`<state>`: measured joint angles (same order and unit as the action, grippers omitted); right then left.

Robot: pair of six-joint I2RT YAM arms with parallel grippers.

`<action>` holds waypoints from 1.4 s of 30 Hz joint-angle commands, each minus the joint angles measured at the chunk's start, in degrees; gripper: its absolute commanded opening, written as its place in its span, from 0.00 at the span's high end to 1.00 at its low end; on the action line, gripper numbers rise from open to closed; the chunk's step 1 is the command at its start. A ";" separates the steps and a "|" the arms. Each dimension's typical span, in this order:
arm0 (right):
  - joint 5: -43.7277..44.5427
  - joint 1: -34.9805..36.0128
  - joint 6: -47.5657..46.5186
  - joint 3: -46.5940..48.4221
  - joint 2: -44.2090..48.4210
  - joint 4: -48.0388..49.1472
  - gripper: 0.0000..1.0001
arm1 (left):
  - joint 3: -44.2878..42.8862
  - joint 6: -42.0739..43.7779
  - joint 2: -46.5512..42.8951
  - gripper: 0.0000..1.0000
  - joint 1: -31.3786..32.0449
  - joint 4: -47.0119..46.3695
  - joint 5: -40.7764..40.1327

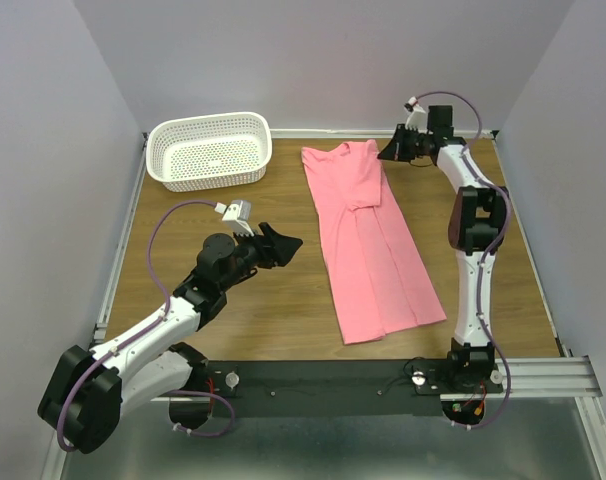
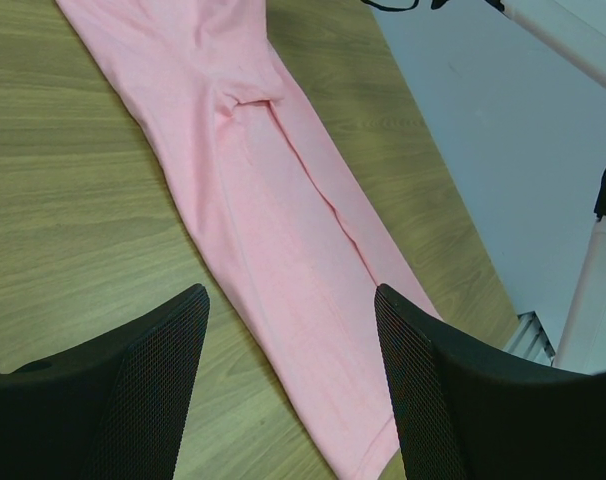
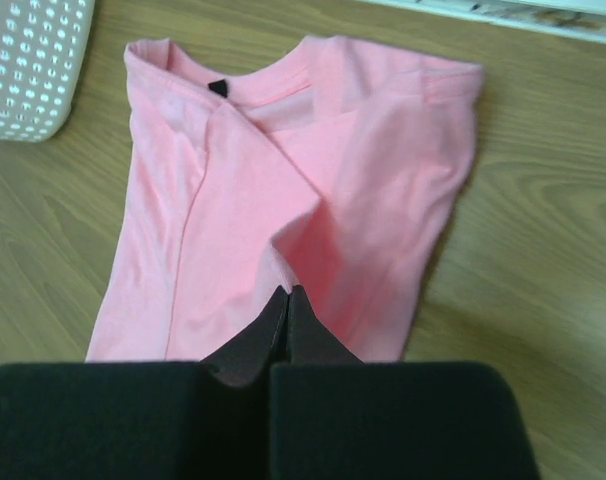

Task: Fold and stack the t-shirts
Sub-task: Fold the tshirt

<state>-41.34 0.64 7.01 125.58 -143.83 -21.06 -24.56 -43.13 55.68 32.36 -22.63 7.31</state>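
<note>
Right wrist view gives the clearest look at the t-shirt (image 3: 283,180). The salmon-pink cloth lies flat on the table (image 3: 543,230) directly ahead of the right gripper (image 3: 287,298), with its sides already folded in to make a long strip. Its collar and small dark label (image 3: 217,88) are at the end farthest beyond the fingertips.

The cloth puckers into a ridge that runs straight up to the fingertips. The right gripper's jaws are pressed fully together, and it appears to have a thin pinch of the upper layer near the shoulder.

The step in hand looks like adjusting this collar end, not yet folding the strip crosswise toward the hem. To do that fold well, the pinch should catch every layer, not just the top flap. The lift should be only high enough to clear the table. The carry should follow the strip's length so the long edges stay in line. If only one layer is caught, the side fold will probably open.

The white basket (image 3: 23,70) sits beyond the gripper and to its left, apart from the shirt.

The left gripper (image 2: 291,300) hovers beside the middle of the strip with its jaws spread wide and holds nothing. It could pin the hem half down or smooth it.
</note>
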 commanded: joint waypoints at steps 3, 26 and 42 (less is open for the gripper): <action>4.07 6.55 -3.92 -3.76 3.47 -1.09 0.99 | 1.26 0.16 -0.57 0.25 -0.28 -0.57 -0.19; 15.59 12.89 -9.03 -10.53 9.53 -1.88 0.99 | 1.53 0.60 -1.89 0.25 -0.89 -0.04 -0.02; 17.61 18.26 -18.50 -16.06 16.46 -7.24 0.53 | 0.74 1.21 -2.24 0.24 -1.33 0.22 -0.10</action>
<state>-25.82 20.45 -6.87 112.03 -134.69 -26.26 -23.44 -42.94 54.43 31.44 -22.59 7.31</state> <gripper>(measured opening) 0.405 0.754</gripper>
